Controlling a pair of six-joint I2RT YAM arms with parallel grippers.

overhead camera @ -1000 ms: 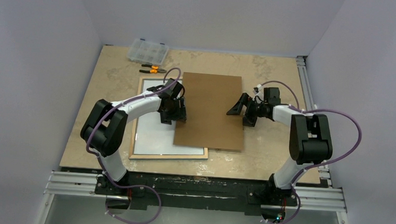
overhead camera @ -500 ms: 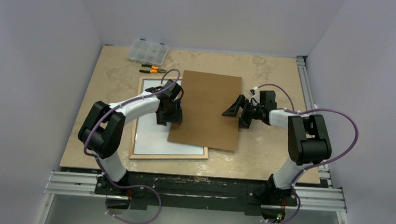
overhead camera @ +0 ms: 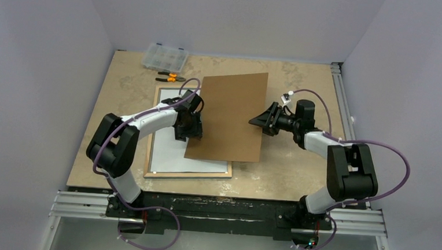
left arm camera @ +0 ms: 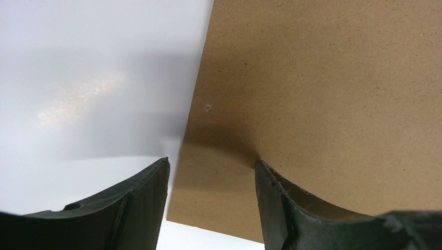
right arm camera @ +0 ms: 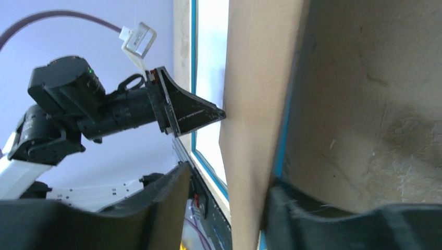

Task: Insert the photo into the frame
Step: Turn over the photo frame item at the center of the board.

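Observation:
The frame [overhead camera: 188, 174] lies wood side up on the left of the table. The photo [overhead camera: 167, 153] lies in it, white back up. A brown backing board [overhead camera: 231, 114] leans over the frame's right part, its right edge raised. My left gripper [overhead camera: 190, 129] is open and straddles the board's left edge [left arm camera: 211, 164], one finger on the board [left arm camera: 323, 94] and one over the white photo back [left arm camera: 94, 78]. My right gripper [overhead camera: 259, 121] is open, and the board's right edge [right arm camera: 255, 78] stands between its jaws [right arm camera: 229, 174], against the right finger. The frame's blue edge [right arm camera: 193, 78] shows behind it.
A clear organizer box [overhead camera: 165, 56] and orange-handled pliers [overhead camera: 170, 75] lie at the back left. An aluminium rail [overhead camera: 339, 91] runs along the table's right edge. Walls close in the left, back and right sides.
The board slid left over the frame, and its right edge rose off the table with the right gripper. The left gripper shifted slightly left with the board's left edge.

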